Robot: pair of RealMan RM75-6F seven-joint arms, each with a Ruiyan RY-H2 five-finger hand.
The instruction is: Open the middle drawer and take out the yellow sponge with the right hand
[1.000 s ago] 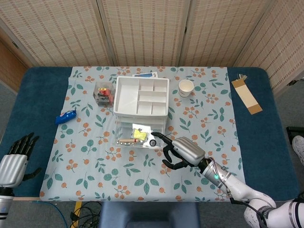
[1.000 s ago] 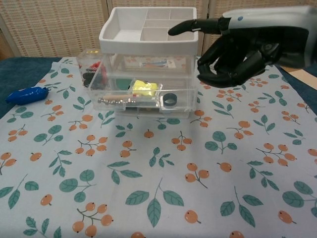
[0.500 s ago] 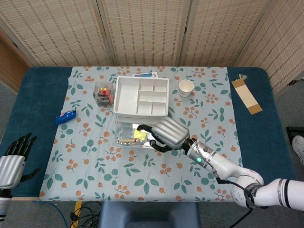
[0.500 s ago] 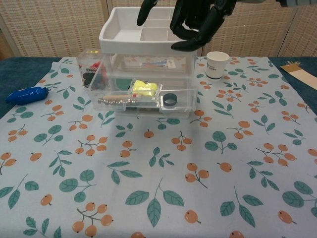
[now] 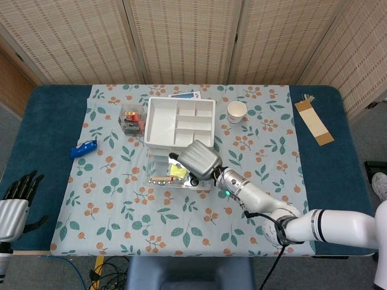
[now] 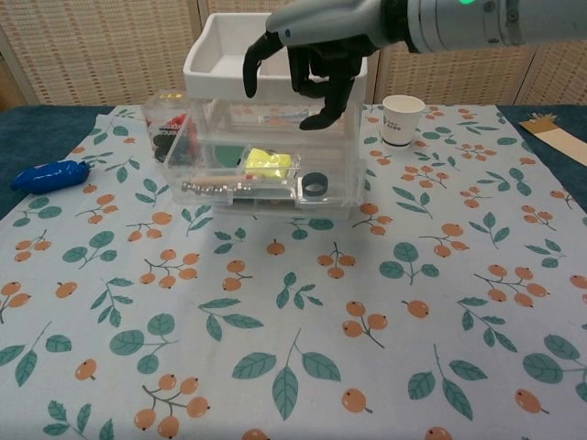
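Note:
The clear drawer unit with a white tray top point(image 5: 180, 121) point(image 6: 220, 64) stands mid-table. Its middle drawer point(image 5: 179, 183) point(image 6: 275, 194) is pulled out toward me. The yellow sponge point(image 5: 177, 171) point(image 6: 266, 162) lies inside it, near the centre. My right hand point(image 5: 198, 160) point(image 6: 312, 55) hovers over the open drawer, just right of the sponge, fingers apart and hooked downward, holding nothing. My left hand point(image 5: 15, 202) hangs off the table's near left corner with its fingers spread; the chest view does not show it.
A metal chain point(image 6: 206, 185) and a dark ring point(image 6: 315, 183) share the drawer. A paper cup point(image 5: 237, 112) point(image 6: 402, 119) stands right of the unit. A small clear box point(image 5: 132, 118) and a blue object point(image 5: 83, 147) point(image 6: 50, 175) lie to the left. A cardboard strip point(image 5: 314, 121) lies far right.
My right hand started above the table right of the drawer and swung left over the open drawer, its fingers now pointing down. The left hand stayed where it was.

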